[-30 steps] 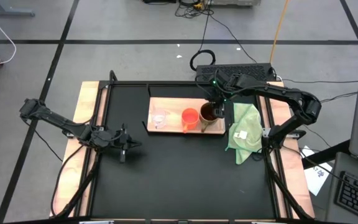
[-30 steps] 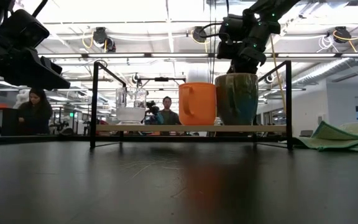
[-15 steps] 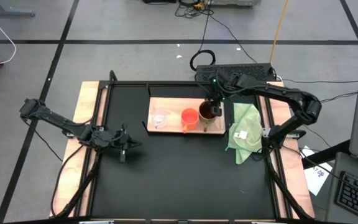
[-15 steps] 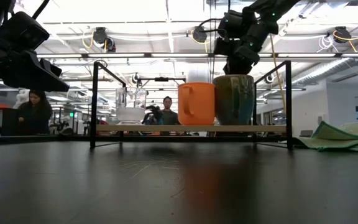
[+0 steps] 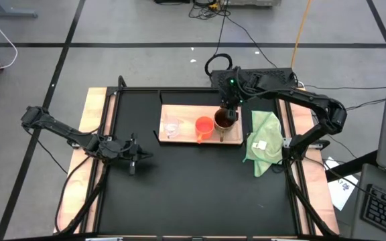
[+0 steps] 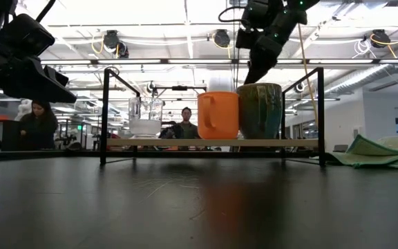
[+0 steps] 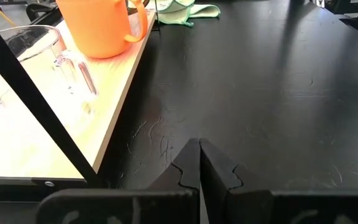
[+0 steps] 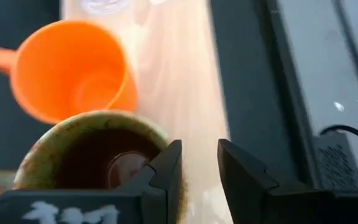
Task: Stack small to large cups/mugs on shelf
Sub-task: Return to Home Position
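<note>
Three cups stand in a row on the light-wood shelf (image 5: 186, 112): a clear glass cup (image 5: 172, 127), an orange handled cup (image 5: 205, 126) and a brown mug (image 5: 225, 121), each resting on its base. In the low view the glass cup (image 6: 145, 116), the orange cup (image 6: 219, 115) and the mug (image 6: 261, 111) stand upright. My right gripper (image 8: 199, 165) hangs open just above the mug's far rim (image 6: 252, 75), with nothing between its fingers. My left gripper (image 7: 199, 155) is shut at the table's left (image 5: 136, 158), away from the shelf.
A light green cloth (image 5: 263, 140) lies crumpled right of the shelf. A black tube frame (image 6: 106, 111) stands around the shelf area. Dark tabletop (image 5: 193, 187) stretches on the near side of the shelf. People (image 6: 39, 124) are in the room behind.
My right gripper has risen from the brown mug's rim and drawn a little toward the far edge, tipping slightly, its fingers keeping the same gap. The mug stays upright on the shelf.
</note>
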{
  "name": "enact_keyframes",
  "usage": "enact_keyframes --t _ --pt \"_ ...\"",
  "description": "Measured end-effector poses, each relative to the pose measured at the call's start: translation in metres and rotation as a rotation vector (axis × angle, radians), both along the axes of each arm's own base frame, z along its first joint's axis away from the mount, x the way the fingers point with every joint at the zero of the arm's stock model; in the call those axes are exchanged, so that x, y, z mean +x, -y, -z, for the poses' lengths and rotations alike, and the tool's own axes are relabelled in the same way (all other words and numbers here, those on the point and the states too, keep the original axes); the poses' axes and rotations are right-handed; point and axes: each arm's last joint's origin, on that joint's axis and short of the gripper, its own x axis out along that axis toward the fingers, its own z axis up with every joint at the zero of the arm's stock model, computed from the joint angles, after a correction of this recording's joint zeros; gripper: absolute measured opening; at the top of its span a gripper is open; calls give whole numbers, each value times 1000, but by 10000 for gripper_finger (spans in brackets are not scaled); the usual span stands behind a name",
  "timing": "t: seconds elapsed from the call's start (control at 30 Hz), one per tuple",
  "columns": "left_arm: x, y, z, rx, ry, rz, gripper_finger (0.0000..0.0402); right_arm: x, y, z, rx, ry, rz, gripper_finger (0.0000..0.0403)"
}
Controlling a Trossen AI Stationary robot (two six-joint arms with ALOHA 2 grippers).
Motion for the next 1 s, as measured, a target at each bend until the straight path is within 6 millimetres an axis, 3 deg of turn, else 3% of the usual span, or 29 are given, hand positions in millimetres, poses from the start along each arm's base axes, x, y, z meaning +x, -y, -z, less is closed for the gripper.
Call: enact_keyframes --t 0.23,0.4,0.57,0.63,0.73,1.0 --pt "0 0 0 0 1 0 3 -2 -14 -28 -15 80 112 96" --pt "1 1 -3 1 37 6 3 -22 -46 -57 -37 153 47 85" --pt "2 1 -7 55 72 31 1 -50 -84 -78 -45 270 -27 35" --pt "1 0 -9 67 88 23 1 -61 -97 -78 -39 302 -59 10" --pt "-1 -1 -12 89 112 19 1 -80 -112 -71 -11 342 -72 7" --pt "-10 -5 -21 88 190 22 1 -122 -130 -28 36 433 -42 1"
